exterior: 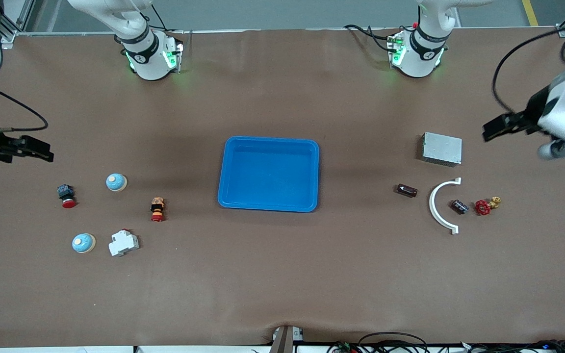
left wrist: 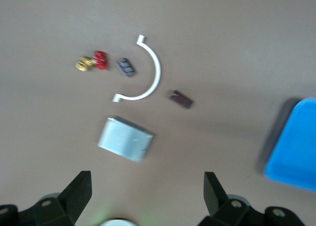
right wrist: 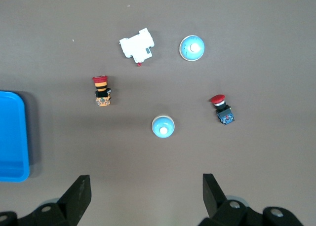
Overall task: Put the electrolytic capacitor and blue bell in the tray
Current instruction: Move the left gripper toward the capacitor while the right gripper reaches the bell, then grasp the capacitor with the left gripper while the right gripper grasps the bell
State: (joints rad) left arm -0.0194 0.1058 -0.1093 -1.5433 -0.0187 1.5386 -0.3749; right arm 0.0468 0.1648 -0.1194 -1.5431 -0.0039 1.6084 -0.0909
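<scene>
The bright-blue tray [exterior: 269,141] lies empty mid-table; it also shows in the left wrist view [left wrist: 296,147] and the right wrist view [right wrist: 11,137]. Two blue bells [exterior: 116,182] [exterior: 83,242] sit toward the right arm's end, both in the right wrist view [right wrist: 163,127] [right wrist: 191,48]. A dark capacitor with light markings [exterior: 459,206] [left wrist: 126,66] lies inside a white arc toward the left arm's end. My right gripper [exterior: 46,151] [right wrist: 145,184] hangs open and empty over the table by the bells. My left gripper [exterior: 489,131] [left wrist: 146,186] hangs open and empty beside a grey box.
Left arm's end: grey metal box [exterior: 442,148], white arc [exterior: 438,206], dark brown cylinder [exterior: 406,190], red valve handle with brass fitting [exterior: 486,206]. Right arm's end: red pushbutton [exterior: 66,196], orange-and-red button [exterior: 157,209], white breaker [exterior: 123,243].
</scene>
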